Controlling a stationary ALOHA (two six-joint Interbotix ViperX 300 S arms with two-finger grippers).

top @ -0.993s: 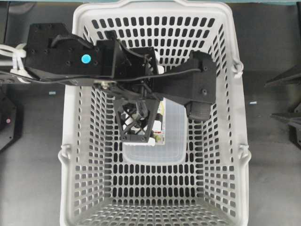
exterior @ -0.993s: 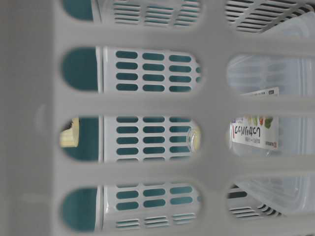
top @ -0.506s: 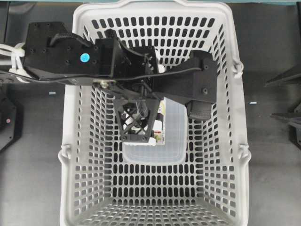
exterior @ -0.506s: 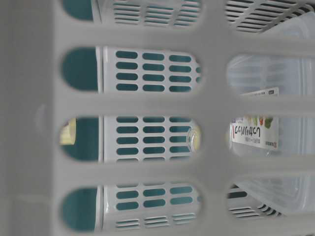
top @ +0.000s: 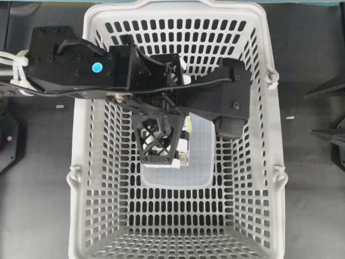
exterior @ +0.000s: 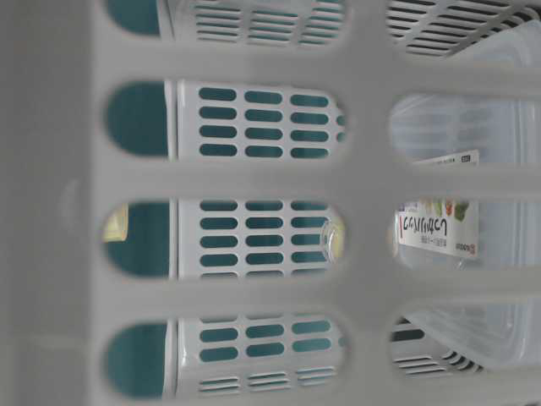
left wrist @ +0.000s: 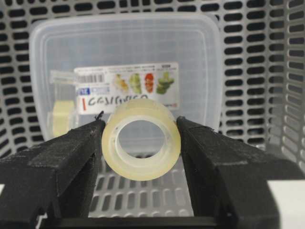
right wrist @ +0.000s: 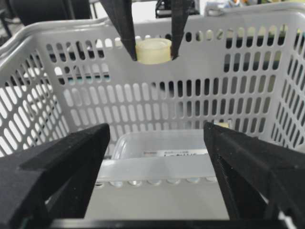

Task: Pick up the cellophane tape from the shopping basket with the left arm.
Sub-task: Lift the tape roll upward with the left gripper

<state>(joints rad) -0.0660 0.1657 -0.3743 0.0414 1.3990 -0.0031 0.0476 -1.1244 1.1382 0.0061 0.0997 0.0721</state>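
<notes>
The cellophane tape (left wrist: 141, 157), a small pale-yellow translucent roll, sits pinched between the two black fingers of my left gripper (left wrist: 140, 121), which is shut on it. From the right wrist view the tape (right wrist: 153, 51) hangs high near the far rim of the light-grey shopping basket (right wrist: 190, 95), well above its floor. Seen from overhead, the left arm reaches over the basket (top: 108, 216) and the left gripper (top: 159, 143) points down, covering the tape. My right gripper (right wrist: 156, 129) stands open outside the basket wall with nothing between its fingers.
A large clear container (left wrist: 124, 47) with a white printed label lies on the basket floor under the left gripper. A small pale-yellow piece in clear plastic (left wrist: 62, 117) sits by the container's left side. The slotted basket walls surround the left gripper on all sides.
The left gripper has stayed at the same height with the tape in it. The pale-yellow patch in the table-level view has almost slipped out of its slot. The right gripper has not moved.
</notes>
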